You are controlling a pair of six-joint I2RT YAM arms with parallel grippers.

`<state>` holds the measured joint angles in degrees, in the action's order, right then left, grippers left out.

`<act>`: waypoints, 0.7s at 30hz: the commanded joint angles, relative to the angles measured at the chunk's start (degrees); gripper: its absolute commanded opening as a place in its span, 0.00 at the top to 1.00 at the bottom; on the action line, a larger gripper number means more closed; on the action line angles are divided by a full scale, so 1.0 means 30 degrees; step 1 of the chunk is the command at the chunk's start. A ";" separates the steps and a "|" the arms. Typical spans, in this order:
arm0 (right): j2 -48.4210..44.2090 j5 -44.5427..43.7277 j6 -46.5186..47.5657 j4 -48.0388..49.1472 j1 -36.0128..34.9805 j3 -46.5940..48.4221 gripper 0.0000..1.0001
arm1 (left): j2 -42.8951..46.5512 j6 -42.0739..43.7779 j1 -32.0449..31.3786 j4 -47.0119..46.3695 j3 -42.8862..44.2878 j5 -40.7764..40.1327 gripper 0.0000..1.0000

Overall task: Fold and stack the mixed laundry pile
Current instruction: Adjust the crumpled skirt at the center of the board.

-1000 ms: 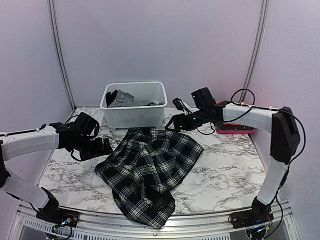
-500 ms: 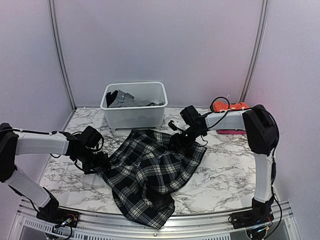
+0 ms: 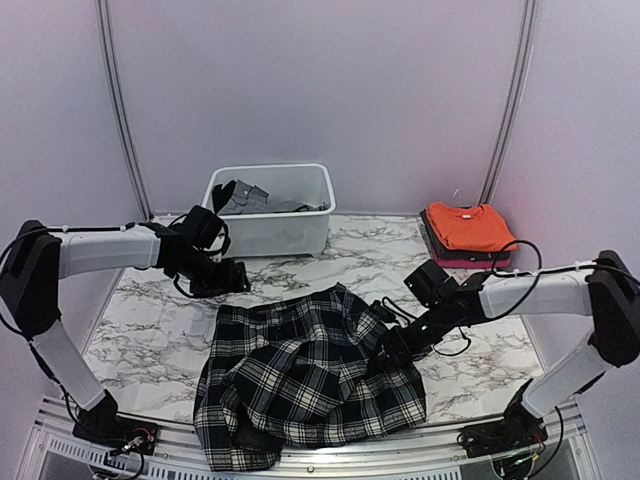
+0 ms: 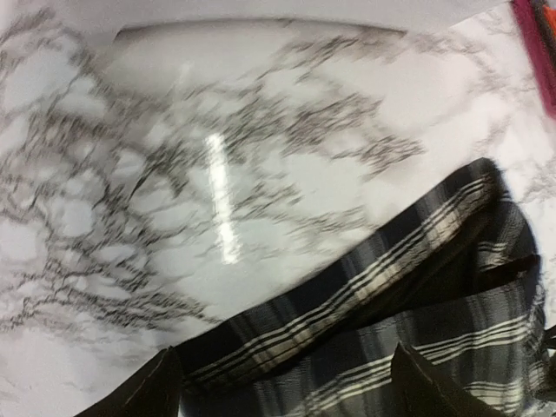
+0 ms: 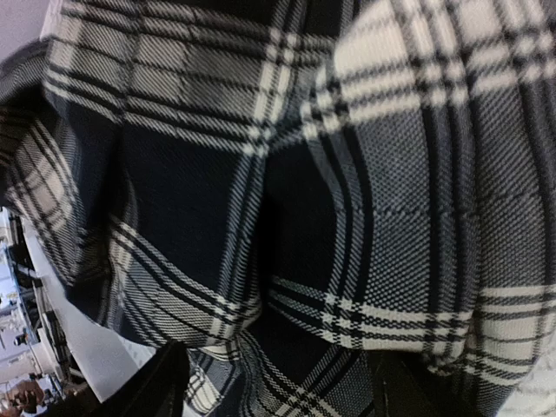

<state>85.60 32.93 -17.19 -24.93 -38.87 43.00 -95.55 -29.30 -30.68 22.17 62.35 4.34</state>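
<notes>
Plaid shirt [image 3: 310,370] spread on table [image 3: 140,320] | left hand [image 3: 232,277] open, empty | right hand [image 3: 392,348] on it, grip unclear

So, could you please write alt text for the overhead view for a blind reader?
A plaid shirt lies spread on a marble table, the right gripper at its right edge, the left gripper over bare table behind it. Further back: a white tub and folded orange shirt.
</notes>
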 commanded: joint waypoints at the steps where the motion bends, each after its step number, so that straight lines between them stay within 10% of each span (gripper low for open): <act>1: -0.3103 -0.0544 -0.0941 -0.0667 0.1316 0.1731 0.24 | 0.0477 0.3765 -0.0219 -0.0647 0.2852 0.4506 0.11; 15: -0.0653 -0.1728 -0.0612 -0.0297 0.4813 0.4738 0.15 | -1.0236 0.3830 -0.4340 0.0803 1.2903 0.8372 0.01; 21: -0.0241 -0.1229 0.0068 -0.0454 0.5917 0.5586 0.12 | -1.1326 0.4171 -0.4525 0.1782 1.4178 0.9942 0.34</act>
<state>84.12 28.82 -18.81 -25.87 -22.72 56.53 -131.09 -18.41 -44.42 23.90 102.59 29.28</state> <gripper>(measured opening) 0.875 0.828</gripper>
